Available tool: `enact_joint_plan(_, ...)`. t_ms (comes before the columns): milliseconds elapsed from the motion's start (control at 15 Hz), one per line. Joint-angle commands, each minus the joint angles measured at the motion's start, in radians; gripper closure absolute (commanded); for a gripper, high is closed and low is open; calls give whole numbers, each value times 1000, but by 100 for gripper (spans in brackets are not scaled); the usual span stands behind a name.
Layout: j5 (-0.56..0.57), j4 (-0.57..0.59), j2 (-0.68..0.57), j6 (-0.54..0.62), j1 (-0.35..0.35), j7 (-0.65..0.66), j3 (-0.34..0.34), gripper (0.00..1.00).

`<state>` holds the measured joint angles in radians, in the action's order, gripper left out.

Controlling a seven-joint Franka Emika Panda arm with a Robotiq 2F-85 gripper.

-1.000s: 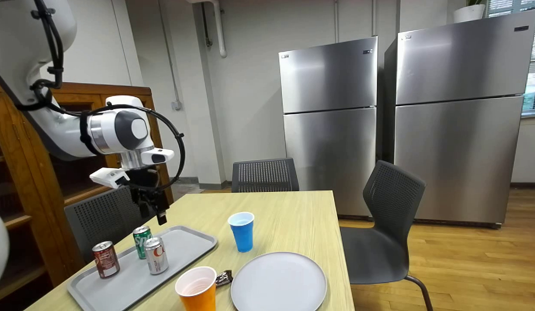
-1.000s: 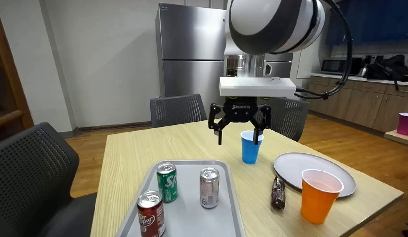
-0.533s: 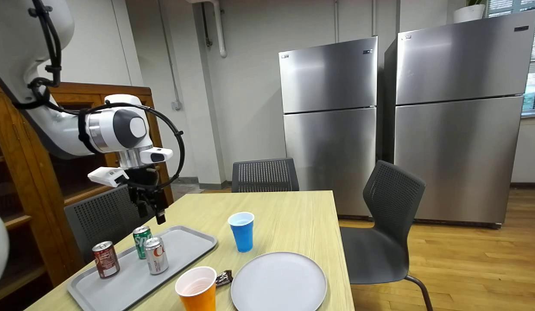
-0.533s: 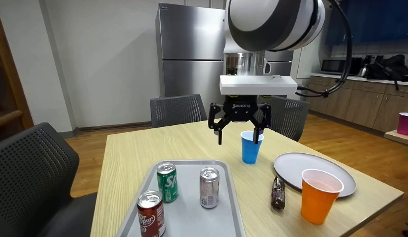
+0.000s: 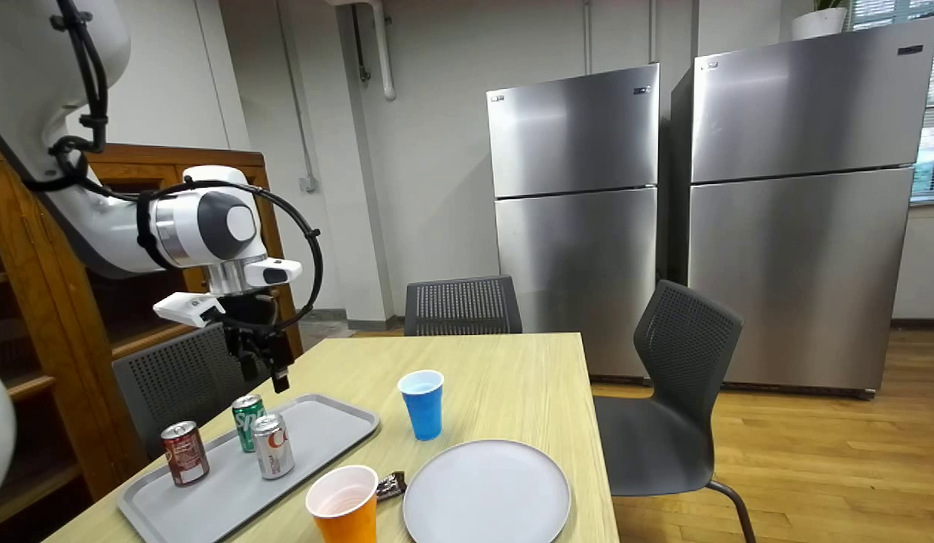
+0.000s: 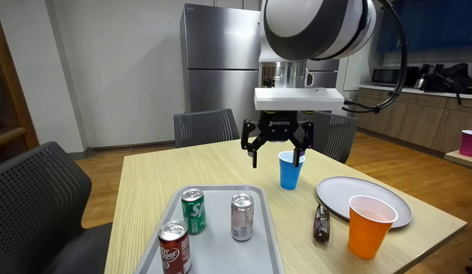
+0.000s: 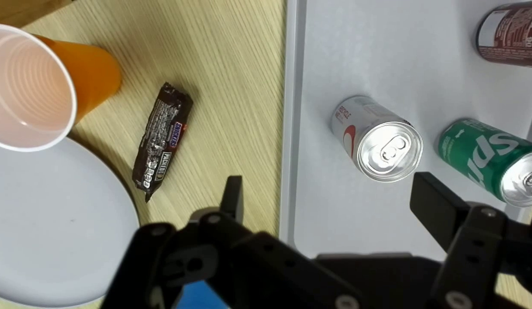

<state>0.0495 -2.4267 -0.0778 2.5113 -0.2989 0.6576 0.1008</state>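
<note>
My gripper is open and empty. It hangs above the table, over the bottom end of the grey tray in the wrist view. The silver can stands upright on the tray just ahead of the fingers, apart from them. The green Sprite can stands beside it, near one fingertip in the picture. The dark red Dr Pepper can stands on the tray too. The blue cup stands on the table and is partly hidden by a finger in that exterior view.
A Snickers bar lies on the table between the tray and a grey plate. An orange cup stands by the plate. Chairs stand round the table. Two steel fridges stand behind.
The arm has shifted only very slightly, and the gripper stays open. The cans, cups, bar and plate have not moved.
</note>
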Motion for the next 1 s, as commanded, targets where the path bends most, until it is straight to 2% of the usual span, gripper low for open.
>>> enact_joint_plan(0, 6, 8, -9, -5, 21, -10, 33, 0)
enact_joint_plan(467, 14, 50, -86, 11, 8, -94, 68, 0)
enact_joint_plan(933, 62, 114, -186, 2, -11, -132, 58, 0)
